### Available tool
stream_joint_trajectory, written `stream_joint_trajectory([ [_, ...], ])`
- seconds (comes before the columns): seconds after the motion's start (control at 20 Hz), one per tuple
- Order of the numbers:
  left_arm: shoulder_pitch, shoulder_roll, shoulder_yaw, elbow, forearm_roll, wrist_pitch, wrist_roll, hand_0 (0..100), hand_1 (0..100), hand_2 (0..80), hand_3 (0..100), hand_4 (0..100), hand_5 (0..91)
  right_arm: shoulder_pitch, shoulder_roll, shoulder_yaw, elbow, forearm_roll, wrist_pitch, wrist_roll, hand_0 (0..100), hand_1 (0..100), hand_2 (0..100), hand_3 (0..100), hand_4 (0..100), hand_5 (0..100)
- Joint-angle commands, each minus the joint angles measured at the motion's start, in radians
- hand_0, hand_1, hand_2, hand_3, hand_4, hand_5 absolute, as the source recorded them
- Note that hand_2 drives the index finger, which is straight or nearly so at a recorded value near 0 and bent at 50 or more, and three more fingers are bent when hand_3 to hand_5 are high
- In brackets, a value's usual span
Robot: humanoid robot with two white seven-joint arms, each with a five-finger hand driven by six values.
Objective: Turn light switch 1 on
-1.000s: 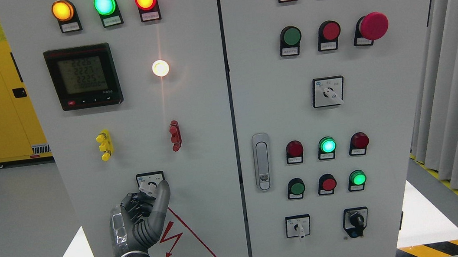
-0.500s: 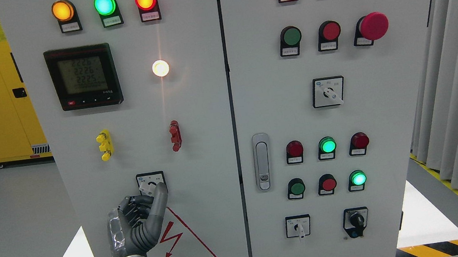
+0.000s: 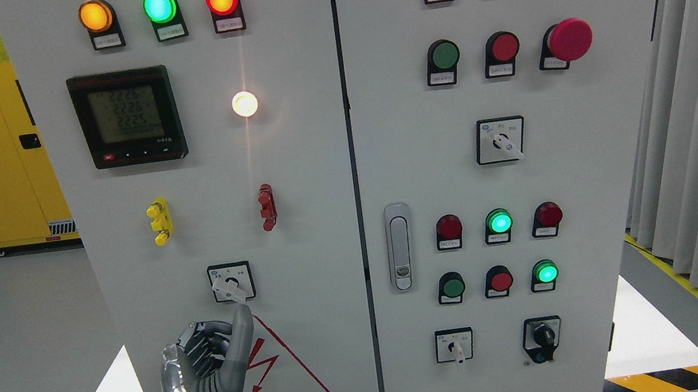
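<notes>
Grey metal and dark joints: my left hand (image 3: 207,373), entering at the lower left, held upright before the cabinet (image 3: 314,240), fingers curled together toward the palm and clasping nothing, thumb raised. Thumb tip sits just below the switch (image 3: 231,282), apart from it. Switch: small square rotary selector, low on the left door, its white knob pointing down and to the right. Beneath it, partly behind my hand, a red warning triangle (image 3: 278,378). Above the switch: a yellow terminal (image 3: 160,221) and a red terminal (image 3: 267,207). Higher: a black meter (image 3: 127,116) with lit digits, a glowing white lamp (image 3: 244,103) beside it. Top row: amber, green and red lamps, all lit.
</notes>
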Motion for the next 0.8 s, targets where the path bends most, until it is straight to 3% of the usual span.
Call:
stream_joint_trajectory([
  [0.0, 0.190, 0.031, 0.067, -0.011, 0.002, -0.131, -0.049, 9, 53, 68.1, 94, 85, 79.0, 0.000, 0.000, 0.000, 0.000, 0.000, 0.000, -0.001, 0, 50, 4, 0, 0, 0],
  [0.15, 0.306, 0.048, 0.111, 0.003, 0.012, -0.197, -0.092, 9, 51, 68.4, 93, 86, 79.4, 0.000, 0.000, 0.000, 0.000, 0.000, 0.000, 0.001, 0, 50, 4, 0, 0, 0],
  [0.45, 0.497, 0.107, 0.222, 0.215, 0.166, -0.361, -0.187, 10, 48, 66.5, 92, 90, 81.6, 0.000, 0.000, 0.000, 0.000, 0.000, 0.000, 0.001, 0, 50, 4, 0, 0, 0],
  [0.6, 0.540, 0.131, 0.240, 0.394, 0.176, -0.495, -0.212, 11, 46, 60.9, 95, 93, 82.5, 0.000, 0.000, 0.000, 0.000, 0.000, 0.000, 0.001, 0, 50, 4, 0, 0, 0],
  [0.75, 0.571, 0.149, 0.240, 0.607, 0.178, -0.631, -0.215, 12, 44, 56.3, 90, 91, 77.5, 0.000, 0.000, 0.000, 0.000, 0.000, 0.000, 0.001, 0, 50, 4, 0, 0, 0],
])
